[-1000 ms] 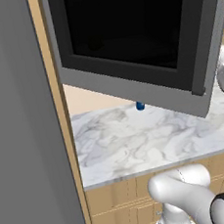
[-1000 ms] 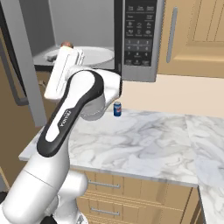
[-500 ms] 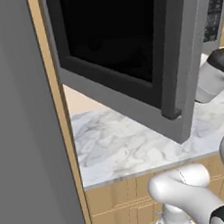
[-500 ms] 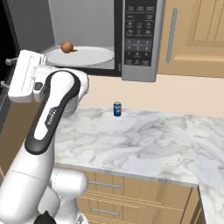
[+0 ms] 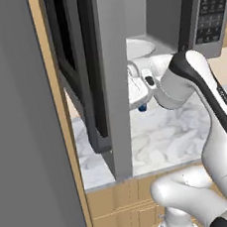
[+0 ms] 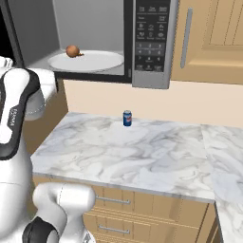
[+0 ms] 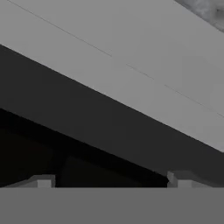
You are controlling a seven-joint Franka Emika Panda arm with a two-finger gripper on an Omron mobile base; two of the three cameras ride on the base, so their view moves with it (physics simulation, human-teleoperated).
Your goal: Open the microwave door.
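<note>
The microwave door stands swung far open and shows edge-on, its black glass window facing left. The microwave shows its plain grey interior, with a white plate and a small brown item on it. Its dark keypad is on the right. My arm reaches left to the door's inner side, and the hand is partly hidden behind the door's edge. In the hand view, my gripper is open, fingertips wide apart, close to the door's grey frame and dark glass.
A blue can stands on the marble counter below the microwave. A tall plain grey slab with a wooden edge fills the left. A wooden cabinet hangs right of the keypad, and drawers sit under the counter.
The microwave door has swung from partly open to wide open, now edge-on. My arm has followed it to the left, and the interior with its plate is uncovered.
</note>
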